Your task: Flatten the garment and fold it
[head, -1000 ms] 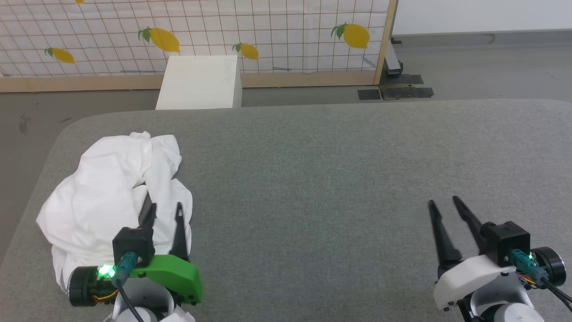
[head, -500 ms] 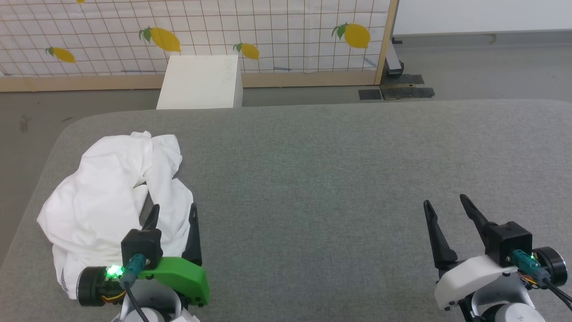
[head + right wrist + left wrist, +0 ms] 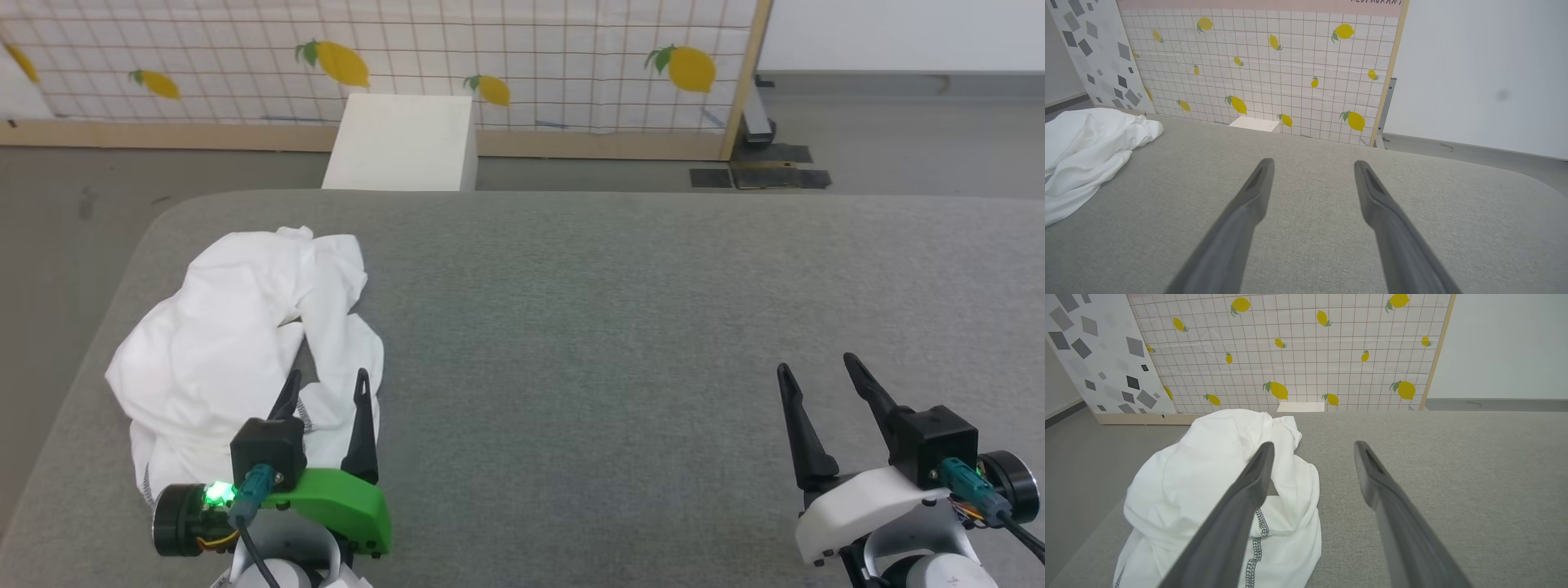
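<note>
The garment (image 3: 229,327) is a white T-shirt lying crumpled in a heap at the left end of the grey table (image 3: 612,310). In the left wrist view the garment (image 3: 1208,482) shows a dark stitched hem near the bottom. My left gripper (image 3: 326,384) hovers open over the heap's near right edge, with nothing between its fingers. My right gripper (image 3: 816,367) stands open over bare table at the near right, far from the cloth. The right wrist view has the garment (image 3: 1086,151) at its left edge and my right gripper (image 3: 1312,163) with jaws spread.
A rigid white box (image 3: 404,151) stands on the floor behind the table's far edge. A lemon-patterned grid screen (image 3: 490,57) with a wooden frame closes the back. Grey floor (image 3: 65,212) lies beyond the table's rounded left corner.
Both grippers have opened wider. The head camera has shifted, so the whole picture has slid to the right.
</note>
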